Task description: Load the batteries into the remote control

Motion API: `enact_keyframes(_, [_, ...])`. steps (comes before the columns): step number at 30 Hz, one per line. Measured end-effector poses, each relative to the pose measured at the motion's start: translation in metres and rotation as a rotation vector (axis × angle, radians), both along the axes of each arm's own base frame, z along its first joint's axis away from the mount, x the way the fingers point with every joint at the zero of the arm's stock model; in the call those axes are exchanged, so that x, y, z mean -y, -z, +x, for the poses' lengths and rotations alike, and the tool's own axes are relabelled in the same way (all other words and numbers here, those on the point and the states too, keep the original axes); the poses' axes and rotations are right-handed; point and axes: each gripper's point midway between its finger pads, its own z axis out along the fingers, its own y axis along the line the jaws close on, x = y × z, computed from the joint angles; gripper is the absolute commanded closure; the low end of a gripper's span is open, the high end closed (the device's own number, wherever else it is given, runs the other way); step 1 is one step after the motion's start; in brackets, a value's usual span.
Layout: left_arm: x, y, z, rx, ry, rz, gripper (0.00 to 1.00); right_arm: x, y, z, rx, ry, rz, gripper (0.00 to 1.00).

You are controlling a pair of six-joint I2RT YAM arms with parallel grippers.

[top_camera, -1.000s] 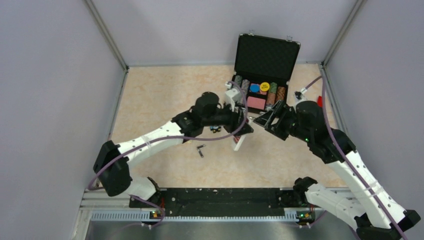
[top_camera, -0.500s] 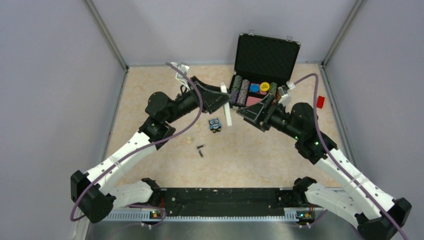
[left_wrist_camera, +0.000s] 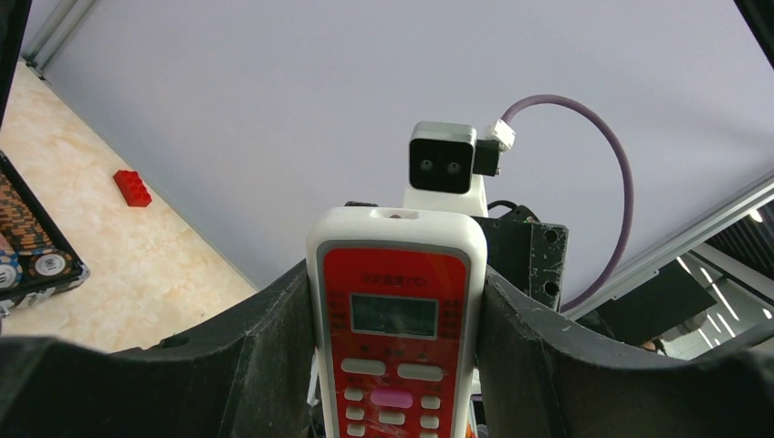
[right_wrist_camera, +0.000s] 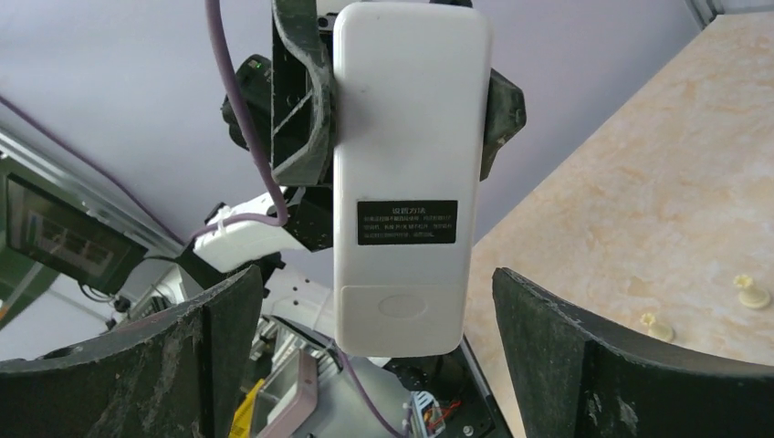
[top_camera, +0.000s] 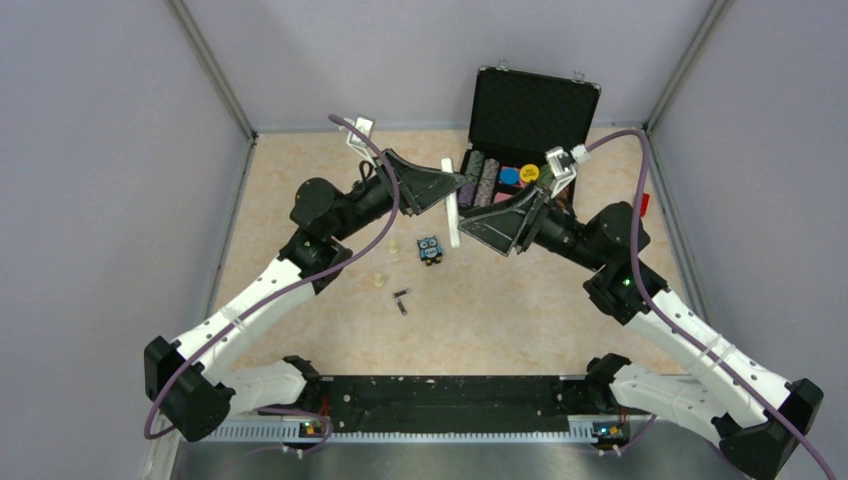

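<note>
The left tool (top_camera: 452,187) grips the remote (right_wrist_camera: 406,173) by its long edges, up off the table (top_camera: 300,200). Its white back faces the right tool (top_camera: 483,235), whose jaws stand wide and clear of both edges. The batteries (top_camera: 401,301) lie together on open table nearer the bases.

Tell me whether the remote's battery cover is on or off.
On. The back of the remote control shows the battery cover, with its oval thumb dent, seated flush below the label; no dark bay shows.
</note>
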Motion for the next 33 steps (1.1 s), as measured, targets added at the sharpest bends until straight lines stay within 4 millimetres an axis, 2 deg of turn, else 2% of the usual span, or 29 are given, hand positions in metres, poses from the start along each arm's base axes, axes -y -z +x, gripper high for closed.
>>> enact_keyframes(4, [0.000,-0.001,-0.001,-0.012,0.007,-0.010,1.00,-0.007,0.006,-0.005,0.032,-0.023,-0.038,0.06])
enact_keyframes(8, [0.002,-0.001,0.000,-0.022,0.018,-0.018,1.00,-0.022,0.014,-0.003,0.050,-0.042,-0.104,0.08])
enact_keyframes(13, [0.003,0.003,0.001,-0.036,0.021,-0.011,1.00,-0.031,0.031,0.006,0.054,-0.018,-0.178,0.31])
enact_keyframes(16, [0.003,0.009,0.006,-0.048,0.003,0.013,1.00,-0.031,0.032,0.007,0.060,-0.004,-0.197,0.46])
enact_keyframes(18, [0.003,0.012,0.008,-0.057,-0.004,0.023,0.90,-0.031,0.033,0.008,0.062,0.010,-0.209,0.57])
enact_keyframes(19, [0.003,0.013,0.008,-0.049,-0.006,0.028,0.78,-0.031,0.035,0.008,0.054,0.014,-0.218,0.59])
enact_keyframes(21, [0.003,0.016,0.008,-0.040,-0.010,0.042,0.42,-0.031,0.039,0.009,0.042,0.020,-0.232,0.62])
enact_keyframes(22, [0.003,0.018,0.009,-0.044,-0.010,0.050,0.30,-0.031,0.040,0.009,0.042,0.021,-0.238,0.64])
enact_keyframes(23, [0.004,0.019,0.009,-0.045,-0.010,0.057,0.23,-0.032,0.042,0.009,0.042,0.021,-0.248,0.65])
enact_keyframes(27, [0.001,0.034,0.009,-0.091,-0.031,0.117,0.14,-0.029,0.060,0.017,0.065,0.065,-0.352,0.67])
enact_keyframes(33, [-0.012,0.050,0.015,-0.188,-0.123,0.258,0.14,-0.017,0.085,0.029,0.126,0.131,-0.537,0.67])
